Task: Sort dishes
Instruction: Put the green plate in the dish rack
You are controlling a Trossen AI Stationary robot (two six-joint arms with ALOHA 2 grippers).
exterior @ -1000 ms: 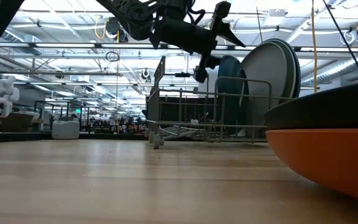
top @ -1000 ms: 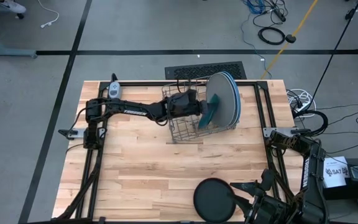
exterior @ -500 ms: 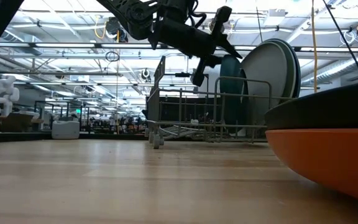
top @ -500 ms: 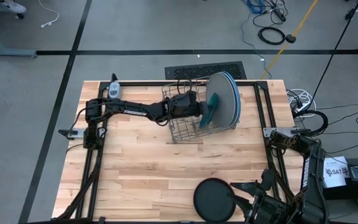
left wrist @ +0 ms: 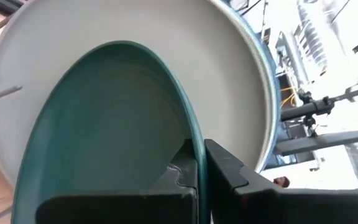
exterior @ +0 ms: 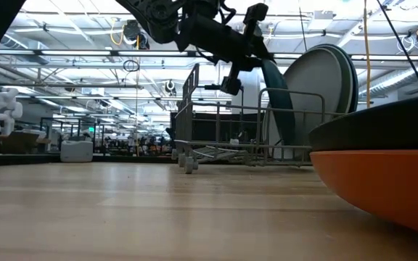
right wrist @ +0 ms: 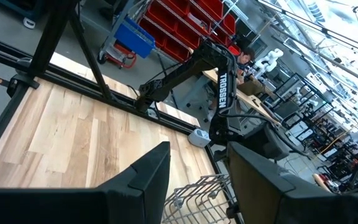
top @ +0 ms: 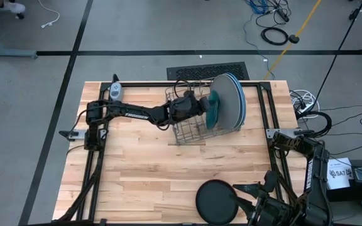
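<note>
Because the teal plate [left wrist: 104,130] had to stand on edge in the rack [top: 190,122], it was pinched by its rim in the left gripper [left wrist: 201,165], closed on it, against the pale plates [top: 230,103]. The right gripper [right wrist: 197,168] was parked, fingers apart, near the black plate [top: 217,201] at the tabletop [top: 137,169] edge.

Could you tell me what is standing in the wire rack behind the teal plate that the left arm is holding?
Behind the teal plate, pinched by the left gripper, a large pale plate stands on edge in the rack, with a blue plate behind it. Their lower parts are covered.
</note>
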